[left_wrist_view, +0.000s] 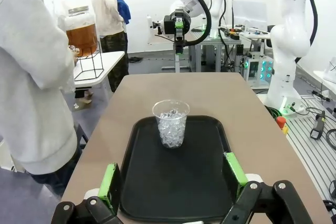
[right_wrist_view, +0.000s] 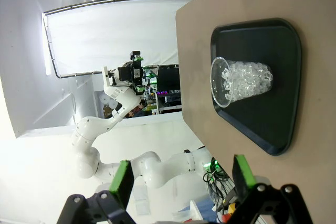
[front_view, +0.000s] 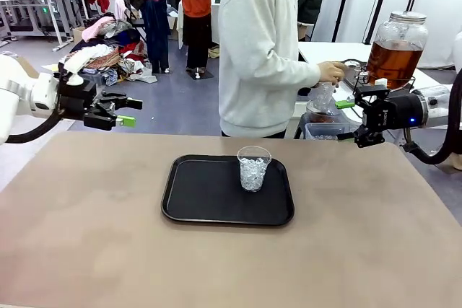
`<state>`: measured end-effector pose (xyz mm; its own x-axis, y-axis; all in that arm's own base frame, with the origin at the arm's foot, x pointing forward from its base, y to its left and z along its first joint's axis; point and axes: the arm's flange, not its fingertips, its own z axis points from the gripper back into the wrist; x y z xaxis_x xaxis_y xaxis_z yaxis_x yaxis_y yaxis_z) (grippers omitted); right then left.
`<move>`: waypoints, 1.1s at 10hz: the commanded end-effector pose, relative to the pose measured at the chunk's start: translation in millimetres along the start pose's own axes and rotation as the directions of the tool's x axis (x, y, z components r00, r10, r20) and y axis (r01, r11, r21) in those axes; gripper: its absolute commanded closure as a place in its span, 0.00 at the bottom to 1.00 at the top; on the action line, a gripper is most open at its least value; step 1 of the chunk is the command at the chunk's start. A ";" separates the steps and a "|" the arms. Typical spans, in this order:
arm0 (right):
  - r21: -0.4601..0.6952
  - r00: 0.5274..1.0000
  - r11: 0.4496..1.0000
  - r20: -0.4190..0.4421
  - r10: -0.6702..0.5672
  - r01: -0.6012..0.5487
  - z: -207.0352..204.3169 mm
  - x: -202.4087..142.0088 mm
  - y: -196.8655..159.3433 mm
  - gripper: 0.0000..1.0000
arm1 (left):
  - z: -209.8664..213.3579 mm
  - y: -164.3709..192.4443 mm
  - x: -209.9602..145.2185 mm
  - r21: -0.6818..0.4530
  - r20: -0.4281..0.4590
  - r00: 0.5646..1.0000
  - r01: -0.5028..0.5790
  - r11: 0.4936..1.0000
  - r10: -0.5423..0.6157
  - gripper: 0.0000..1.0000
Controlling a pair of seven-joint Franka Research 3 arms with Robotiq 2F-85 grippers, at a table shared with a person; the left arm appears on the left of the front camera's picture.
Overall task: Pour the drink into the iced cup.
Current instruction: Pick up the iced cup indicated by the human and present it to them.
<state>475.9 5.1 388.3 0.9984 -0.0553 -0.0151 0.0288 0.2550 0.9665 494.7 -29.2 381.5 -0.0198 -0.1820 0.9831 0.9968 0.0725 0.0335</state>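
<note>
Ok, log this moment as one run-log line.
left gripper: open, empty | right gripper: open, empty | iced cup: upright on black tray | drink: in lidded glass jar | person's hand: near jar

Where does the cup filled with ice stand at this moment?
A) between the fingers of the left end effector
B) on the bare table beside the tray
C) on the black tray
C: the cup with ice stands upright on the black tray, inside its rim.
</note>
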 end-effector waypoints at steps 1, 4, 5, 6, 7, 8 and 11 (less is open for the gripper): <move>0.000 1.000 1.000 0.002 0.004 -0.004 0.6 0.7 2.0 0.00 | 0.1 -1.1 0.0 -0.004 0.005 1.000 -0.001 1.000 0.001 0.00; 0.000 1.000 1.000 0.002 0.004 -0.004 0.6 0.7 2.0 0.00 | 0.1 -1.1 0.0 -0.004 0.005 1.000 -0.001 1.000 0.001 0.00; 0.000 1.000 1.000 0.002 0.004 -0.004 0.6 0.7 2.0 0.00 | 0.1 -1.1 0.0 -0.004 0.005 1.000 -0.001 1.000 0.001 0.00; 0.000 1.000 1.000 0.002 0.004 -0.004 0.6 0.7 2.0 0.00 | 0.1 -1.1 0.0 -0.004 0.005 1.000 -0.001 1.000 0.001 0.00; 0.000 1.000 1.000 0.002 0.004 -0.004 0.6 0.7 2.0 0.00 | 0.1 -1.1 0.0 -0.004 0.005 1.000 -0.001 1.000 0.001 0.00; 0.000 1.000 1.000 0.002 0.004 -0.004 0.6 0.7 2.0 0.00 | 0.1 -1.1 0.0 -0.004 0.005 1.000 -0.001 1.000 0.001 0.00; 0.000 1.000 1.000 0.002 0.004 -0.004 0.6 0.7 2.0 0.00 | 0.1 -1.1 0.0 -0.004 0.005 1.000 -0.001 1.000 0.001 0.00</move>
<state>475.9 5.1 388.3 0.9984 -0.0553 -0.0151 0.0288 0.2550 0.9665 494.7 -29.5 380.6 -0.0181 -0.1818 0.9832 0.9969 0.0719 0.0316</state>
